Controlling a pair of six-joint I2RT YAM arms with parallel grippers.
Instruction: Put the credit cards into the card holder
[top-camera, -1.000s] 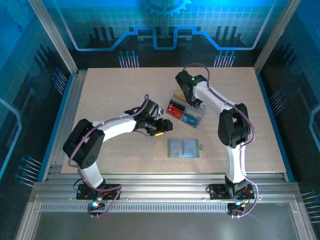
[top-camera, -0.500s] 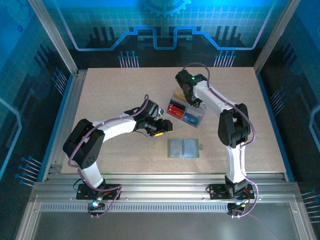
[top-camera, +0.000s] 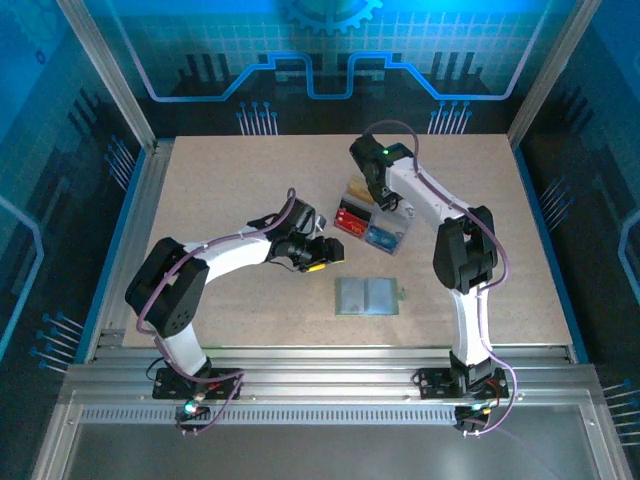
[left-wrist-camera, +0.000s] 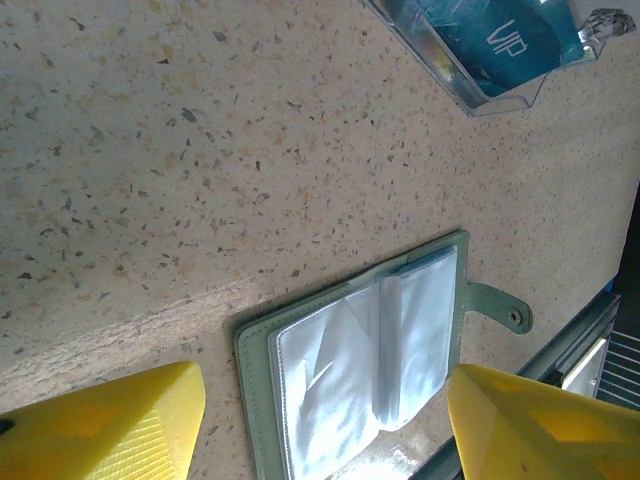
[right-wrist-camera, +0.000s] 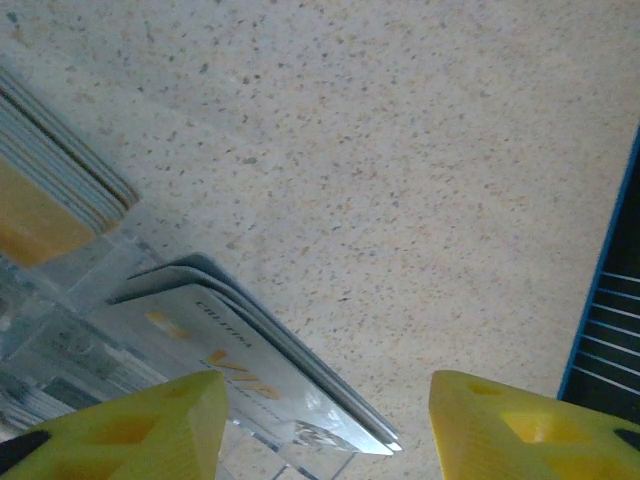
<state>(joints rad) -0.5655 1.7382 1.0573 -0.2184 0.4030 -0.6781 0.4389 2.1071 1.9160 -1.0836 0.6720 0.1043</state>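
The sage-green card holder (top-camera: 368, 296) lies open and flat on the table, its clear sleeves up and its snap tab (left-wrist-camera: 503, 308) to the right; it also lies between the fingers in the left wrist view (left-wrist-camera: 362, 365). The credit cards stand in stacks in a clear tray (top-camera: 372, 226): red (top-camera: 348, 218), blue (top-camera: 380, 238), tan-gold (right-wrist-camera: 30, 215) and pale grey-white (right-wrist-camera: 230, 370). My left gripper (top-camera: 325, 258) hangs open, up and left of the holder, with nothing between its yellow fingers (left-wrist-camera: 110, 420). Over the tray's far end, my right gripper (top-camera: 385, 203) is open above the grey-white stack.
The speckled tabletop (top-camera: 230, 190) spreads wide to the left and back. A blue-edged frame rail (right-wrist-camera: 600, 290) runs along the table's side. The blue card's tray corner (left-wrist-camera: 500, 60) sits above the holder in the left wrist view.
The right arm's wrist has shifted slightly up and back over the tray. The left arm has barely moved.
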